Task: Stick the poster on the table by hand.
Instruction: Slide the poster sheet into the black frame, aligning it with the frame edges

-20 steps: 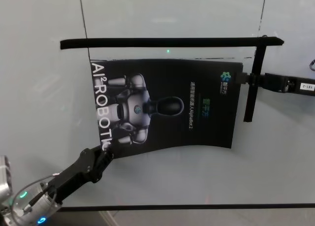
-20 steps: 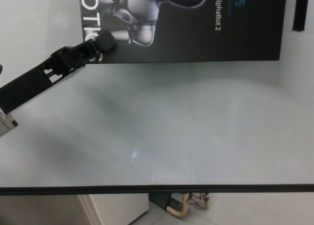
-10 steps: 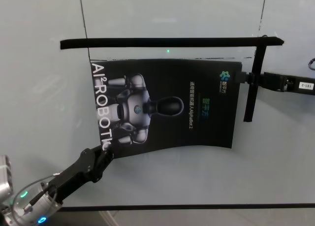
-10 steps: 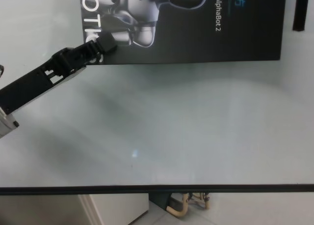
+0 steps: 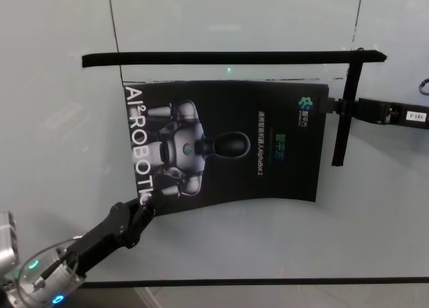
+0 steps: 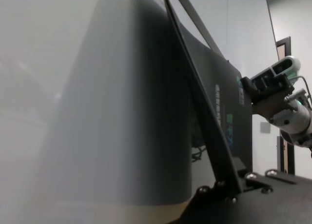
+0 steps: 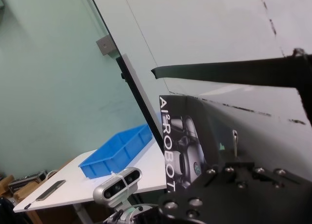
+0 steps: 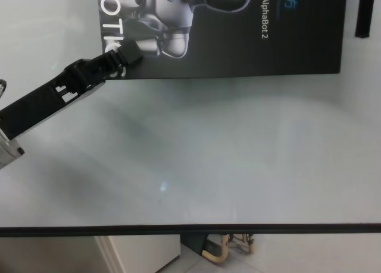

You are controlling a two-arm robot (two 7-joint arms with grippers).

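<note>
The poster (image 5: pixel 228 143) is a black sheet with a silver-grey robot and white "ROBOTIC" letters. It is held up off the pale glossy table (image 5: pixel 268 241), and its near edge bows up a little. My left gripper (image 5: pixel 143 207) is shut on the poster's near-left corner; it also shows in the chest view (image 8: pixel 132 52). My right gripper (image 5: pixel 330 107) is shut on the poster's far-right corner. In the left wrist view the poster (image 6: pixel 204 112) runs edge-on from my fingers toward the right gripper (image 6: pixel 265 85). The right wrist view shows the poster (image 7: pixel 187 136) from the far end.
A long black strip (image 5: pixel 228 57) lies on the table just beyond the poster. A shorter black strip (image 5: pixel 342 113) runs down from its right end beside the right gripper. The table's dark front edge (image 8: pixel 238 228) is near. A blue bin (image 7: pixel 119 151) sits on a side table.
The poster has crept slightly toward the near edge in the chest view, showing more of its lettering. Both grippers keep their hold and have barely moved.
</note>
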